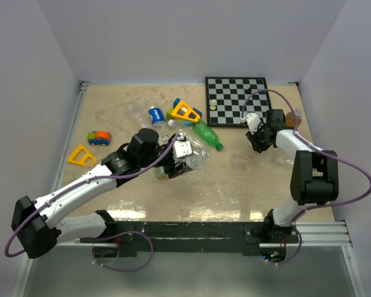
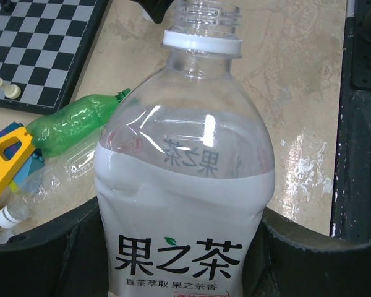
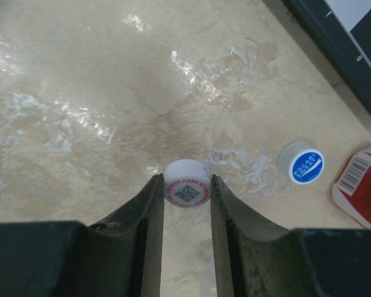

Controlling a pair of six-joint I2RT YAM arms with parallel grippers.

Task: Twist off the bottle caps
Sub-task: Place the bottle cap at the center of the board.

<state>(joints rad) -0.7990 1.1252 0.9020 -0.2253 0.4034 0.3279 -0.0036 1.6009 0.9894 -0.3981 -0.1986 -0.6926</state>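
Note:
My left gripper (image 2: 182,247) is shut on a clear bottle (image 2: 185,154) with a white label, holding it by the body. The bottle's threaded neck (image 2: 205,15) is bare, with only a white ring (image 2: 202,42) below the threads. In the top view this bottle (image 1: 196,158) hangs over the table's middle in the left gripper (image 1: 180,156). My right gripper (image 3: 187,187) is shut on a white bottle cap (image 3: 187,179) with a printed code on its face, held just above the tabletop. In the top view the right gripper (image 1: 258,138) is near the chessboard's front corner.
A loose cap with a blue top (image 3: 302,163) lies right of my right fingers, beside a red-labelled bottle (image 3: 362,185). A green bottle (image 1: 208,134), a blue-labelled bottle (image 1: 156,115), yellow triangle toys (image 1: 185,112), a toy car (image 1: 99,137) and the chessboard (image 1: 232,93) fill the far half.

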